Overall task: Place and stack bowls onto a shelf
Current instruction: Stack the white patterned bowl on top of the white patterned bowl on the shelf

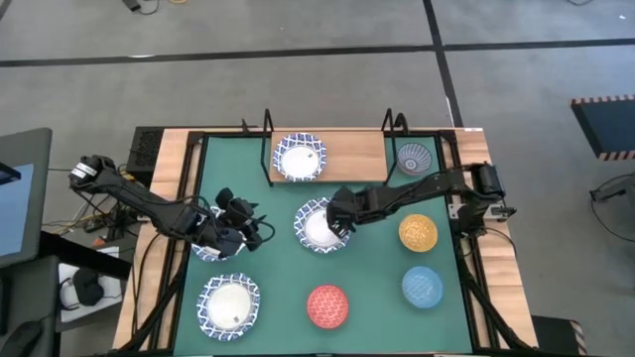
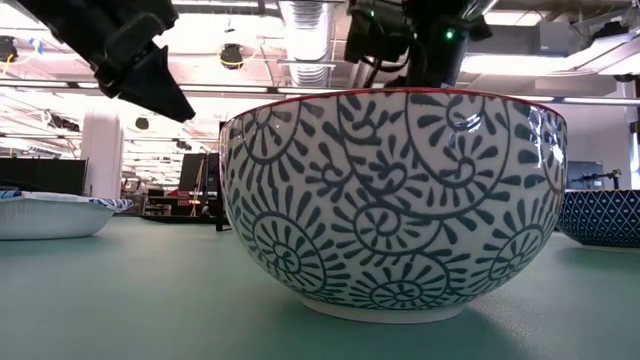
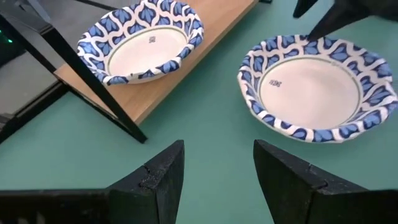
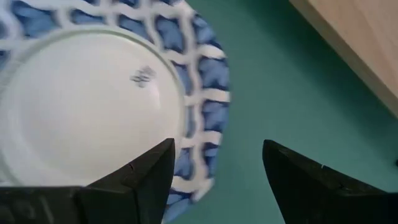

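The wooden shelf point(image 1: 357, 151) stands at the table's far edge. On it sits a white bowl with a blue rim point(image 1: 299, 159); a grey-blue patterned bowl point(image 1: 415, 157) stands on the mat, right of the shelf. A second white bowl point(image 1: 319, 226) rests on the green mat at the centre. My right gripper point(image 1: 338, 214) is open over this bowl's right rim point(image 4: 205, 93), one finger above the inside and one above the mat. My left gripper point(image 1: 254, 224) is open and empty above the mat, left of that bowl, which shows in its wrist view point(image 3: 314, 87).
Another white bowl point(image 1: 206, 248) lies partly under my left arm, and one more point(image 1: 229, 304) sits near left. A red bowl point(image 1: 327, 305), a yellow-orange bowl point(image 1: 418, 232) and a light blue bowl point(image 1: 422, 287) stand on the mat. The shelf's black wire posts point(image 3: 87, 87) rise at its ends.
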